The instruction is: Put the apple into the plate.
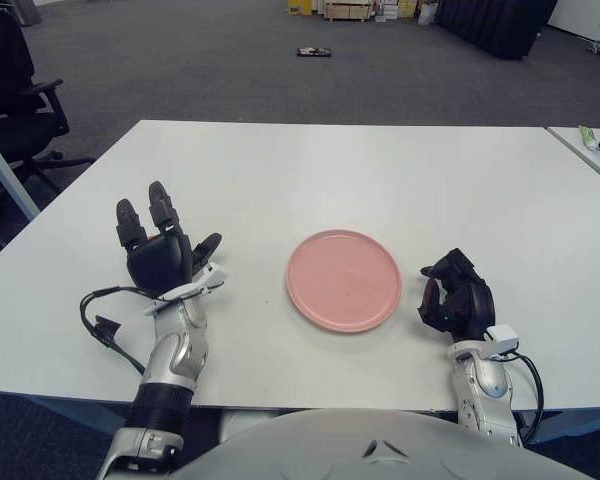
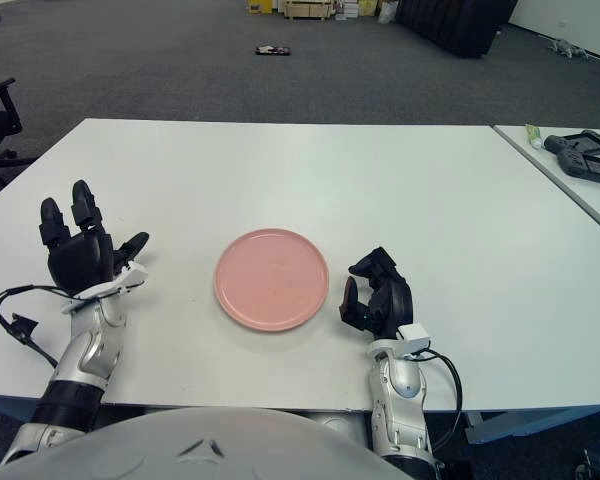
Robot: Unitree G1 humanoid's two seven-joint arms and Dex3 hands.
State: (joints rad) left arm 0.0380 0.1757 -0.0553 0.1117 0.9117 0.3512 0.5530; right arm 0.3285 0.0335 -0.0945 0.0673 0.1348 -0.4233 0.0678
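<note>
A pink plate (image 1: 342, 279) lies empty on the white table (image 1: 310, 170), near its front edge. No apple shows in either view. My left hand (image 1: 161, 247) is to the left of the plate, held upright with its fingers spread and nothing in it. My right hand (image 1: 456, 297) is just to the right of the plate, a few centimetres from its rim, with its fingers curled inward. I see nothing held in it.
A second table at the far right carries a black device (image 2: 585, 157) and a small tube (image 1: 587, 136). A black office chair (image 1: 15, 90) stands off the table's left side. A black cable (image 1: 105, 325) loops beside my left forearm.
</note>
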